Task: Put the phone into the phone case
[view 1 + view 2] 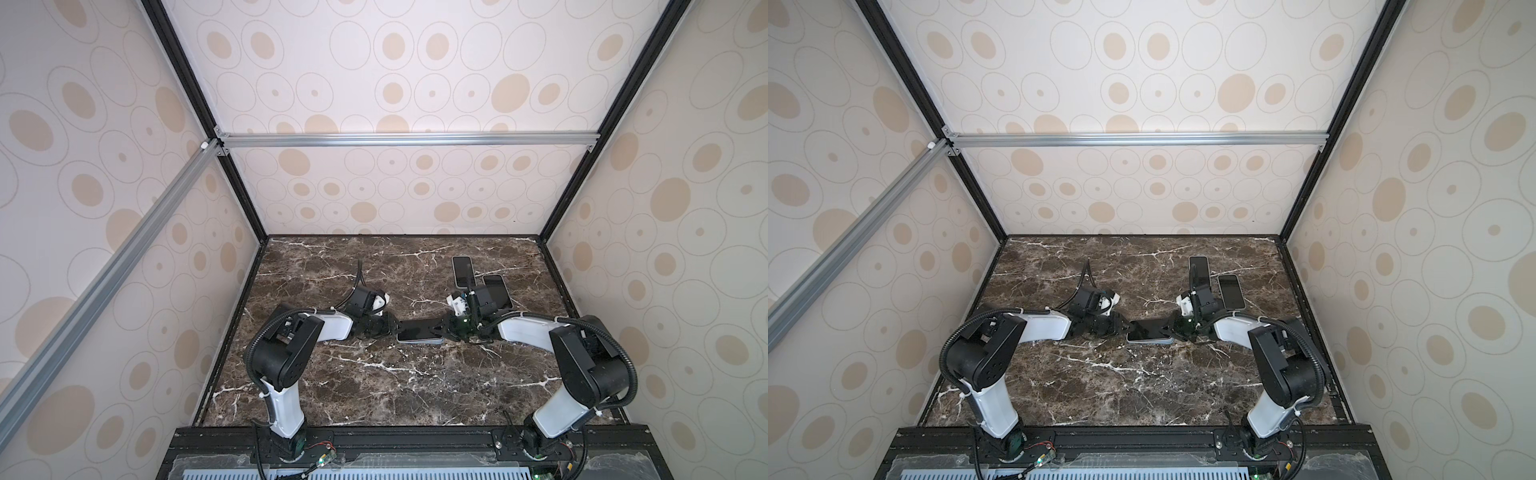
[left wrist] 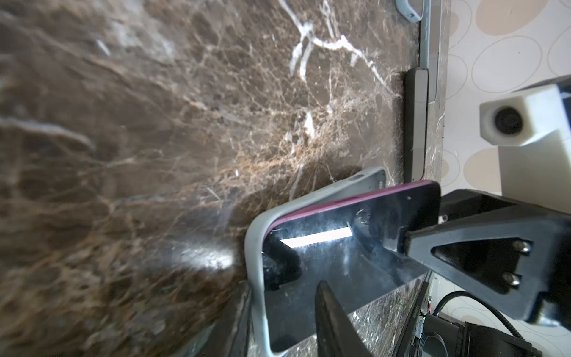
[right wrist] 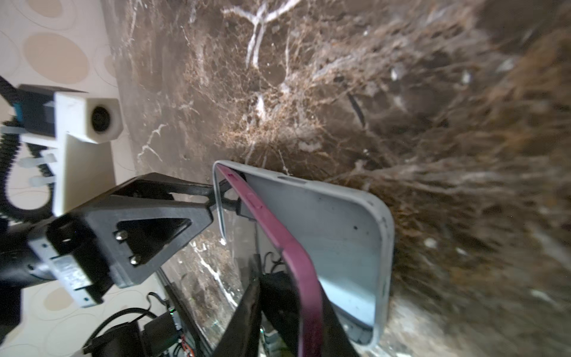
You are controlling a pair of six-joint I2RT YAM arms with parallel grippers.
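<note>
1. The phone [image 1: 417,328] is being seen half inside the phone case [image 1: 419,341], mid-table [image 1: 374,386]: tucked in by the left gripper [image 1: 394,327], sticking up by the right gripper [image 1: 438,329].
2. Both finger pairs are being shown narrow there; gripping cannot be told.
3. Pressing down is being left to do; open table in front, spare phones [image 1: 462,271] behind.

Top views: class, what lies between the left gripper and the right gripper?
The phone, tilted partly into its grey case, bridges left gripper and right gripper in both top views.
</note>
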